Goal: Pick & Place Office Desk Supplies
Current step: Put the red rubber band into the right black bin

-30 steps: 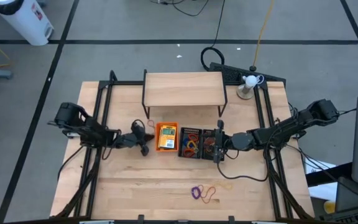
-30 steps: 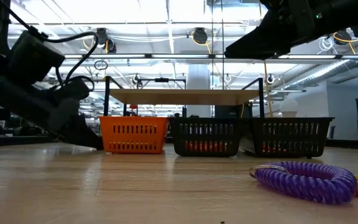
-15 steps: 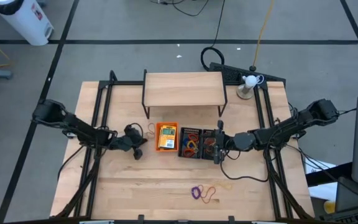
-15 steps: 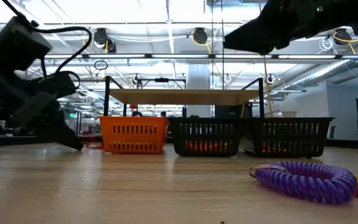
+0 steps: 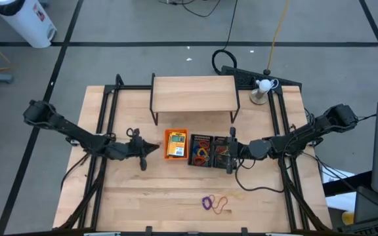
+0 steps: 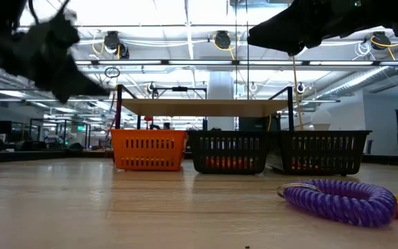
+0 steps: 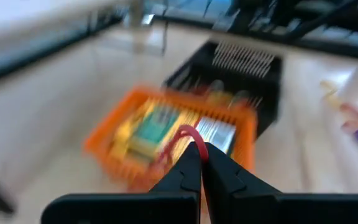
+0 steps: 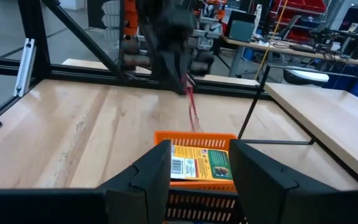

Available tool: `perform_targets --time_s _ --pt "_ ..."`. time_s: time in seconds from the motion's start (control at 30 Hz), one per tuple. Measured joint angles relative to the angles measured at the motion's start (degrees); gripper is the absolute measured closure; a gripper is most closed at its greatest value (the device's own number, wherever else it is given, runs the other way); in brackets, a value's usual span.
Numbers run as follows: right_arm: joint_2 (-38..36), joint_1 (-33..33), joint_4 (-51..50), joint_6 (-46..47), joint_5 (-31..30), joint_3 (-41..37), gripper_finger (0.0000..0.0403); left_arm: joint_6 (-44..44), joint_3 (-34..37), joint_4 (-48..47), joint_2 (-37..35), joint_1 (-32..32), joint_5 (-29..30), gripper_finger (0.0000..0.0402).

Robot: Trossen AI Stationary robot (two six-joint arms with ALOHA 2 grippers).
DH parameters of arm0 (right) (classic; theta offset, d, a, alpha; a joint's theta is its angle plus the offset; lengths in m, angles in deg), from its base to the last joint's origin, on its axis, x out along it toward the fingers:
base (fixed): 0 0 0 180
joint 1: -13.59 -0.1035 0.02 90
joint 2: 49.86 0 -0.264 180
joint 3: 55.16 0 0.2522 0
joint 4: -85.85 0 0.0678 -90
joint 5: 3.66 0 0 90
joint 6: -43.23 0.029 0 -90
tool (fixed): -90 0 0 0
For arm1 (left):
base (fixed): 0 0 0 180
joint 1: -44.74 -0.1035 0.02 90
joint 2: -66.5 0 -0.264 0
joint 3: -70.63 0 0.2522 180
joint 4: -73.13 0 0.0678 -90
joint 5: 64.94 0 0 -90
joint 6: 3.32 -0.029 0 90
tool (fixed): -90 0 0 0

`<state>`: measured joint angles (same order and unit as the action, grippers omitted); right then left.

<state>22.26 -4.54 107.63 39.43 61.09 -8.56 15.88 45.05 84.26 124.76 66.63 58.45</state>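
My left gripper (image 5: 152,148) hangs above the table just left of the orange tray (image 5: 176,144) and is shut on a red rubber band (image 7: 184,133). A yellow-and-green crayon box (image 5: 176,143) lies in that tray. Two black mesh trays (image 5: 200,151) (image 5: 222,152) stand to its right and hold coloured bands. My right gripper (image 8: 199,171) is open, above the rightmost black tray and looking toward the orange tray (image 8: 197,152). Purple (image 5: 207,202) and orange (image 5: 220,204) bands lie on the table near the near edge. My left gripper pinches the red rubber band between its two fingertips (image 7: 191,163). The fingers slant down toward the table's right. The band (image 8: 192,107) hangs slack as a thin loop below them, lifted off the table, beside the orange tray's left wall.
The wooden shelf riser (image 5: 193,94) stands behind the trays on thin dark legs. A white lamp-like object (image 5: 262,87) sits at the far right corner. A purple coiled band (image 6: 340,200) lies near the low camera. Bare wood stretches left of the trays and toward the near edge.
My left gripper has risen from the tabletop left of the orange tray, staying shut, and now hangs well above the wood with the red band lifted with it. It is still about as far from the table's left edge. My right arm has kept still.
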Motion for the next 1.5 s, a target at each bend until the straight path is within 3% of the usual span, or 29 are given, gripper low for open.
perform_targets --time_s 0.3,0.5,0.77,1.07,1.5 --pt "0.00 0.02 0.00 0.07 0.00 0.00 0.0252 -20.63 -14.40 -1.07 -1.70 1.05 -0.24 0.0401" --pt "0.00 0.07 0.26 0.05 -0.11 0.00 0.0252 -26.53 -22.07 -3.97 0.70 -0.73 -0.40 0.0401" --pt "0.00 0.62 4.12 2.99 0.36 0.00 0.0252 -26.08 -27.00 -3.29 9.18 -5.85 -9.53 0.0401" --pt "3.19 4.41 7.70 6.50 5.89 0.00 0.0252 -26.85 -33.30 3.08 20.63 -10.40 -20.36 0.0401" --pt "11.58 4.70 17.91 6.14 5.95 0.00 0.0252 -29.47 -41.54 2.66 26.17 -12.94 -28.86 0.0401"
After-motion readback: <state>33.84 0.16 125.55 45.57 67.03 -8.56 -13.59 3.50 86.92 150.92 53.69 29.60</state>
